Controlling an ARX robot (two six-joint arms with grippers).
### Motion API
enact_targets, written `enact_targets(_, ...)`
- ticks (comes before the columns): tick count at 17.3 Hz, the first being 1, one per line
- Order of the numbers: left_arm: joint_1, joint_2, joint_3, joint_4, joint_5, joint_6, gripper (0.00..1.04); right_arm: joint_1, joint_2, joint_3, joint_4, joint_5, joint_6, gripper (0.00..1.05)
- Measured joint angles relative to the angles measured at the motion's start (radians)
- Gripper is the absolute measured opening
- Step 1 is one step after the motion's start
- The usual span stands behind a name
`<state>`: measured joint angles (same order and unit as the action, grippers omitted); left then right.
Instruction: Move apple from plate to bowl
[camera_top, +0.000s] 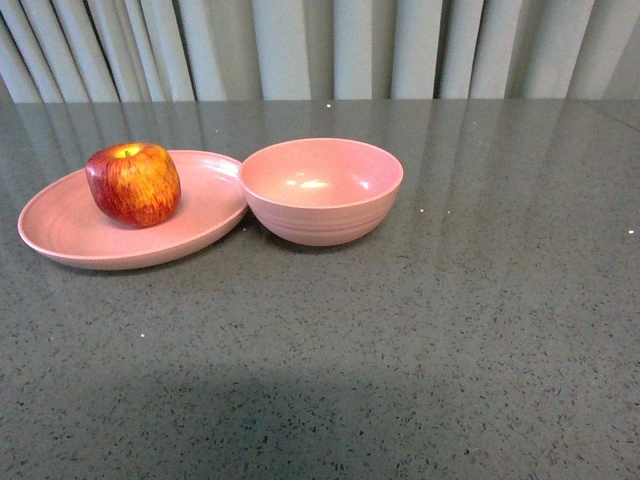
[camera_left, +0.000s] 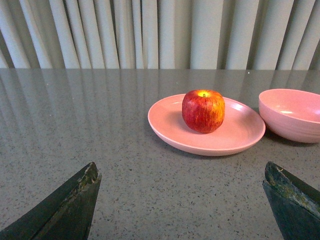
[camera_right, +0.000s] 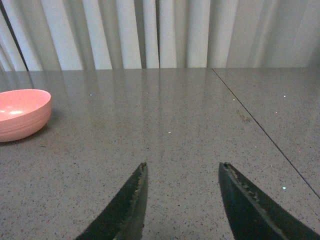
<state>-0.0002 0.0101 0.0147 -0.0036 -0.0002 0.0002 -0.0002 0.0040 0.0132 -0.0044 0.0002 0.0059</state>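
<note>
The red apple (camera_top: 133, 183) with yellow streaks stands upright on the shallow pink plate (camera_top: 60, 230) at the left. The deep pink bowl (camera_top: 321, 190) stands empty right beside the plate, touching its rim. No gripper shows in the front view. In the left wrist view the apple (camera_left: 203, 110) on the plate (camera_left: 170, 125) lies ahead of my open, empty left gripper (camera_left: 181, 172), with the bowl (camera_left: 292, 115) beside it. My right gripper (camera_right: 183, 167) is open and empty over bare table, with the bowl (camera_right: 20, 114) off to one side.
A grey speckled stone table (camera_top: 450, 330) carries everything. Pale pleated curtains (camera_top: 320, 45) hang behind its far edge. A seam (camera_right: 260, 127) runs across the tabletop in the right wrist view.
</note>
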Motion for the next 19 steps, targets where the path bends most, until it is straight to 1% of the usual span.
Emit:
enact_targets(1, 0.000, 0.000, 0.000, 0.000, 0.000, 0.000, 0.98, 0.000, 0.000, 0.000, 0.000, 0.000, 0.000, 0.56)
enact_targets(2, 0.000, 0.000, 0.000, 0.000, 0.000, 0.000, 0.98, 0.000, 0.000, 0.000, 0.000, 0.000, 0.000, 0.69)
enact_targets(5, 0.000, 0.000, 0.000, 0.000, 0.000, 0.000, 0.98, 0.000, 0.000, 0.000, 0.000, 0.000, 0.000, 0.98)
enact_targets(6, 0.000, 0.000, 0.000, 0.000, 0.000, 0.000, 0.98, 0.000, 0.000, 0.000, 0.000, 0.000, 0.000, 1.00)
enact_targets(8, 0.000, 0.000, 0.000, 0.000, 0.000, 0.000, 0.98, 0.000, 0.000, 0.000, 0.000, 0.000, 0.000, 0.97)
enact_targets(19, 0.000, 0.000, 0.000, -0.001, 0.000, 0.000, 0.98, 0.000, 0.000, 0.000, 0.000, 0.000, 0.000, 0.98)
